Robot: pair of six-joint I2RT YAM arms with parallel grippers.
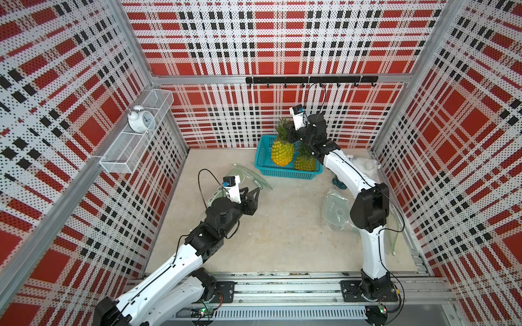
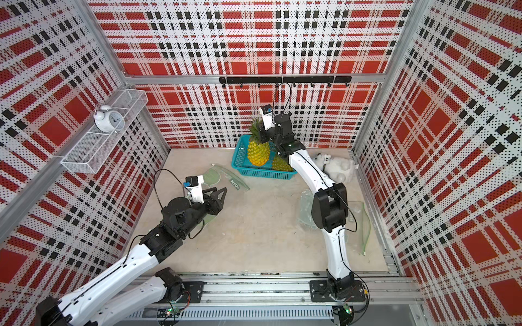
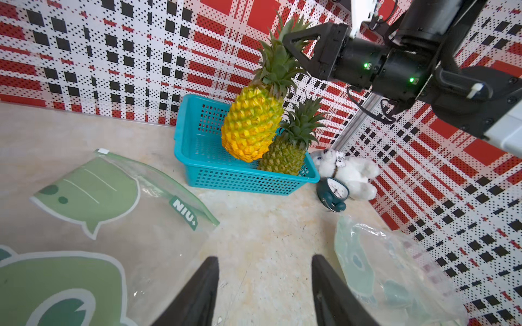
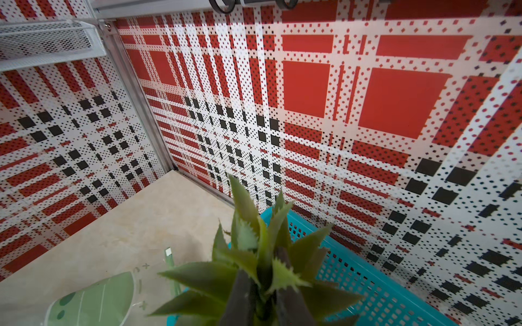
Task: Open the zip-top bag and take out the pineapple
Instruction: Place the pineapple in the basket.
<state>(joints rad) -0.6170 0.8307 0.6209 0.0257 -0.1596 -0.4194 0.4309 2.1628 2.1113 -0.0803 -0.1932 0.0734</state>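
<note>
Left wrist view, nearest first: the left gripper (image 3: 264,258) has its jaws apart with nothing between them, over bare table just beside the empty zip-top bag (image 3: 99,197), which lies flat. In both top views that pair sits left of centre. Farther off, above centre in the top views, the right gripper (image 3: 296,48) is clamped on the leafy crown of the pineapple (image 3: 251,127). The fruit hangs tilted over the teal basket (image 3: 243,180), its flank against a second pineapple (image 3: 285,158) standing there. Whether its base touches the basket floor I cannot tell. The step, as I judge it, is setting the fruit down. Lower it until the base bears weight, ease it toward the free side of the basket so it does not topple its neighbour, and only then release the crown.
</note>
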